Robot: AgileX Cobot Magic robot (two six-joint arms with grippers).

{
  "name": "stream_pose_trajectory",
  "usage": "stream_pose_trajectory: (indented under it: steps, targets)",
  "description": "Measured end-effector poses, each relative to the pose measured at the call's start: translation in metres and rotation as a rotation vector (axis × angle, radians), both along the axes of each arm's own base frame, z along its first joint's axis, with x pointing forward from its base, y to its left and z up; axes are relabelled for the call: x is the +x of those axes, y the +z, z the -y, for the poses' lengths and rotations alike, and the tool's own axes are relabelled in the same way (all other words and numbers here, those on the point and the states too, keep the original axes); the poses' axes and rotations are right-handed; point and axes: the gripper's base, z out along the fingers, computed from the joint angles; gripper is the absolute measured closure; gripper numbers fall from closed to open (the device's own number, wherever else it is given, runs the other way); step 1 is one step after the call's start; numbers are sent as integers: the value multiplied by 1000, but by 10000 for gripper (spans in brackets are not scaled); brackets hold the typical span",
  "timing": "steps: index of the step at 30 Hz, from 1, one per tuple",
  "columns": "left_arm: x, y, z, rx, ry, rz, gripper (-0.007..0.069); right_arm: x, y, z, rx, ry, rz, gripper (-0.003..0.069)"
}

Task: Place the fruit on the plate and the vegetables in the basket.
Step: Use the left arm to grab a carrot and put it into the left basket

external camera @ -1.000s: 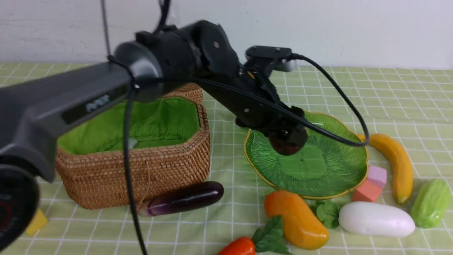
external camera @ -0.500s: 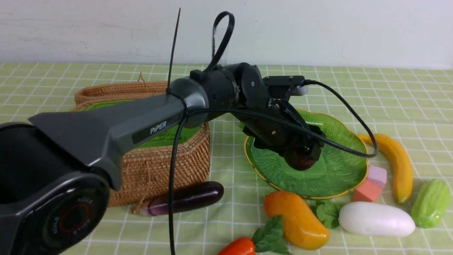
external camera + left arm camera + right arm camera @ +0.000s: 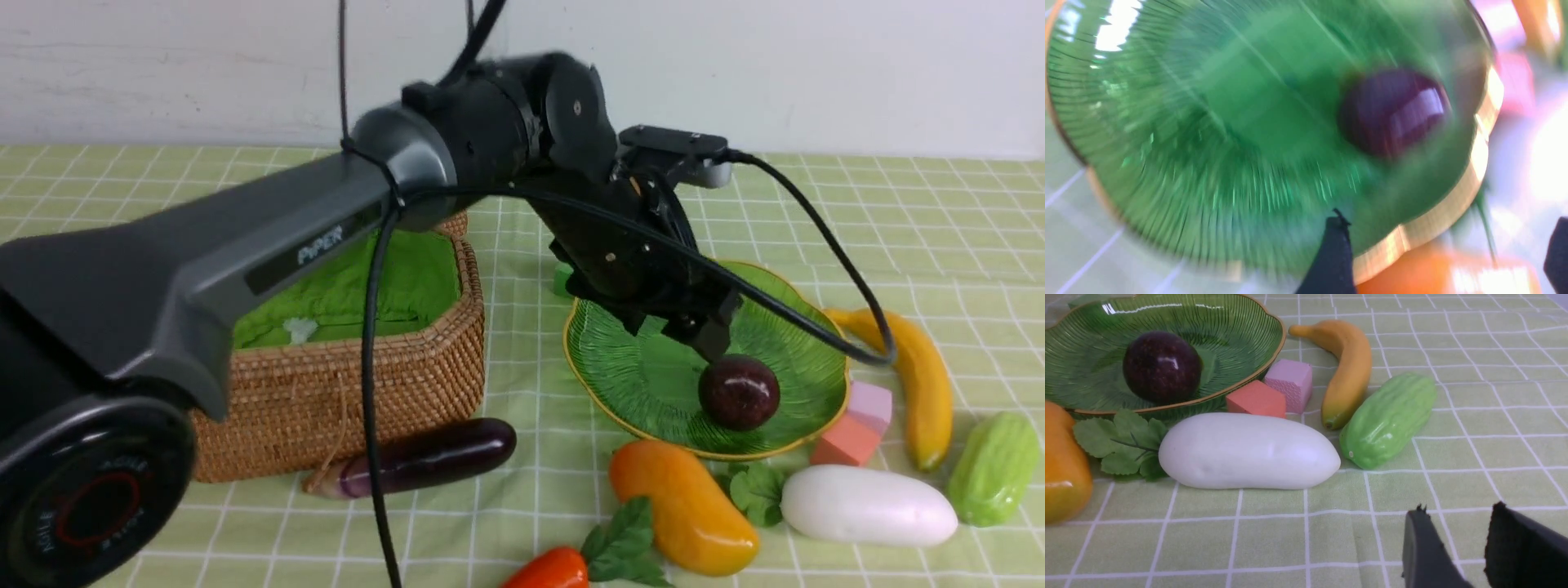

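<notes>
The maroon ball (image 3: 739, 392) lies free on the green plate (image 3: 629, 367), near its front right rim. Just above and behind it hangs my left gripper (image 3: 712, 347), open and empty. The left wrist view is blurred; it shows the ball (image 3: 1392, 110) on the plate (image 3: 1208, 122), ahead of that gripper (image 3: 1447, 245). The mango (image 3: 690, 506), banana (image 3: 914, 376), white oval (image 3: 869, 505), gourd (image 3: 992, 465), leaf sprig (image 3: 755, 490), eggplant (image 3: 424, 465) and red-orange piece (image 3: 555, 570) lie on the cloth. My right gripper (image 3: 1457, 526) is open low over the cloth, near the gourd (image 3: 1388, 418).
The wicker basket (image 3: 367, 392) with green lining stands left of the plate, the eggplant lying against its front. Pink (image 3: 869, 406) and coral (image 3: 845, 441) foam cubes sit between plate and banana. A green cube (image 3: 562, 278) is behind the plate. My left arm crosses over the basket.
My left gripper has let go of the maroon ball, which now rests on the plate. The gripper has lifted up and back from it.
</notes>
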Motion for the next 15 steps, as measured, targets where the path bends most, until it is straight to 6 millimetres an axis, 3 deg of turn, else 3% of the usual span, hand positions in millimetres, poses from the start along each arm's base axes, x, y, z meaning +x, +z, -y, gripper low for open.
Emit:
stream_pose_trajectory:
  steps: [4, 7, 11, 15]
  targets:
    - [-25, 62, -25, 57, -63, 103, 86, 0, 0, 0, 0, 0, 0, 418]
    - [-41, 91, -40, 45, -28, 144, 109, 0, 0, 0, 0, 0, 0, 418]
    - [-66, 90, -52, 81, -28, 109, 118, 0, 0, 0, 0, 0, 0, 418]
    - [-94, 42, -57, 226, -81, -13, 118, 0, 0, 0, 0, 0, 0, 418]
